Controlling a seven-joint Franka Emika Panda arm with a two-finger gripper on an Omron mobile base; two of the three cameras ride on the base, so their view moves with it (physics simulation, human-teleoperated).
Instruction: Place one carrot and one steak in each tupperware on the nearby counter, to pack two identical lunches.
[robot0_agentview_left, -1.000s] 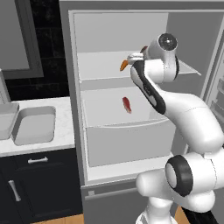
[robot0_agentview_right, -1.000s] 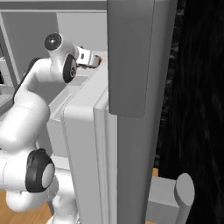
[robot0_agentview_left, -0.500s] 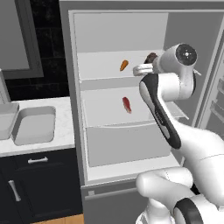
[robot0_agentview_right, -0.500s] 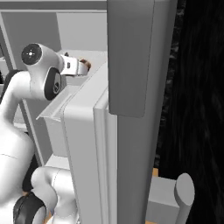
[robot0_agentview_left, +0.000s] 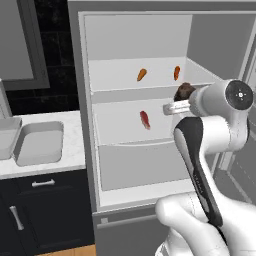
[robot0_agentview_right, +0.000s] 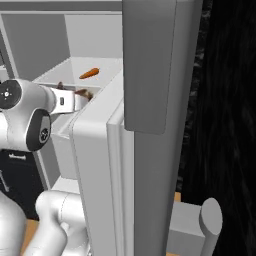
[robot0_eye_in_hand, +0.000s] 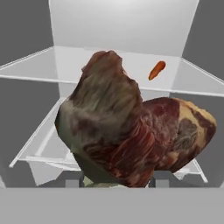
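Open fridge (robot0_agentview_left: 135, 165), shelves (robot0_agentview_left: 130, 92), counter with tupperware.

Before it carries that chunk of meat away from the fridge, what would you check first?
1. Brown steak held in the pincer: ok.
2. Grip firm enough for the trip: cannot tell.
3. Meat lifted off the fridge shelf: ok.
4. Tupperware on the counter bare and ready: ok.
5. Red steak and both carrots waiting in the fridge: ok.
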